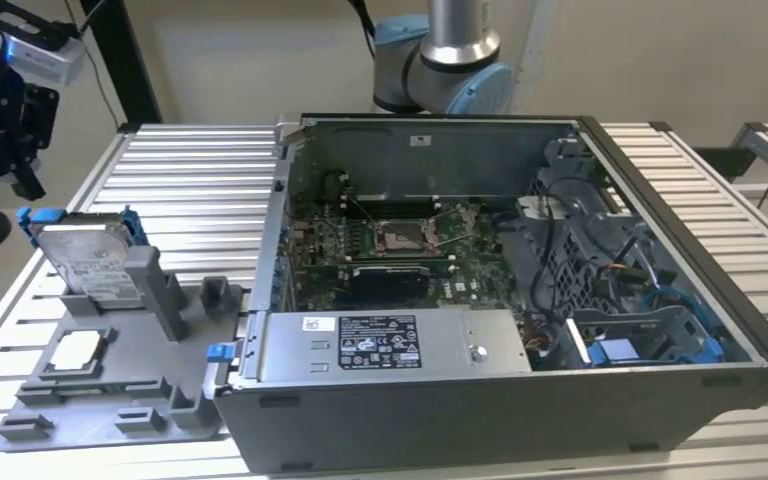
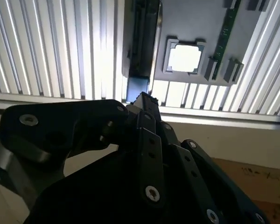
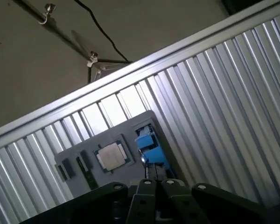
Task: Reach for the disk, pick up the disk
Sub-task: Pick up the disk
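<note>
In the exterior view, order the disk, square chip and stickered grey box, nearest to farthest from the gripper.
1. The disk, just below the gripper.
2. The square chip, lower on the grey holder.
3. The grey box, in the computer case, near the exterior view's middle.

The exterior view looks down at a slant from in front of the slatted table (image 1: 184,170), standing far enough off to take in the whole open computer case (image 1: 491,410) and the grey tray (image 1: 117,385) at the exterior view's left. Both wrist views sit close behind the gripper (image 2: 144,100), whose dark body crowds the near part of each, and look down past it onto the table's slats. All three views share the grey tray with its small square chip (image 1: 75,350), which the two wrist views see from different sides.
</note>
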Controlling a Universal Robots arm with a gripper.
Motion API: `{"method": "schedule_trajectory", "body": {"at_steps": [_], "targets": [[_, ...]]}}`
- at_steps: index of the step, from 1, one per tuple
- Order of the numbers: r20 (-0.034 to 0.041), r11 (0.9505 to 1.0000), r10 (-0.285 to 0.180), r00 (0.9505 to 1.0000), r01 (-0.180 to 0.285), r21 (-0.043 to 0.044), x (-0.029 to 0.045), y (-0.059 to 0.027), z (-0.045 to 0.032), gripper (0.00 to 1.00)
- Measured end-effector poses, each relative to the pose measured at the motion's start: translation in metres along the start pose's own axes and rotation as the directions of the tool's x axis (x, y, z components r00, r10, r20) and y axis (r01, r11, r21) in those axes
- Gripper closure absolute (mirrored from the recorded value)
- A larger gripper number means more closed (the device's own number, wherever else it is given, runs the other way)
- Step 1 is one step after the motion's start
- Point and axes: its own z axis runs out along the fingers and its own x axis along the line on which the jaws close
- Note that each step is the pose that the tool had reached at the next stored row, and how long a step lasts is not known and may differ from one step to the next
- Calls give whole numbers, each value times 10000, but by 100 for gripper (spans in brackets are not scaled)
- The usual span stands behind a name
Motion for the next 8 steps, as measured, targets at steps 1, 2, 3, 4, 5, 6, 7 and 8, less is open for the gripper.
{"method": "schedule_trajectory", "body": {"at_steps": [1,2,3,4,5,6,7,8], "targets": [[-6,9998,-180,9998,180,2,0,0,0,100],[-12,9994,-359,9994,359,4,0,0,0,100],[-17,9985,-539,9985,539,8,0,0,0,100],[-22,9974,-718,9974,718,12,0,0,1,100],[-27,9959,-902,9959,902,17,0,0,1,100],[-33,9939,-1099,9939,1099,21,0,0,1,100],[-37,9919,-1271,9919,1271,25,0,0,2,100],[-43,9894,-1450,9894,1450,31,0,0,3,100]]}}
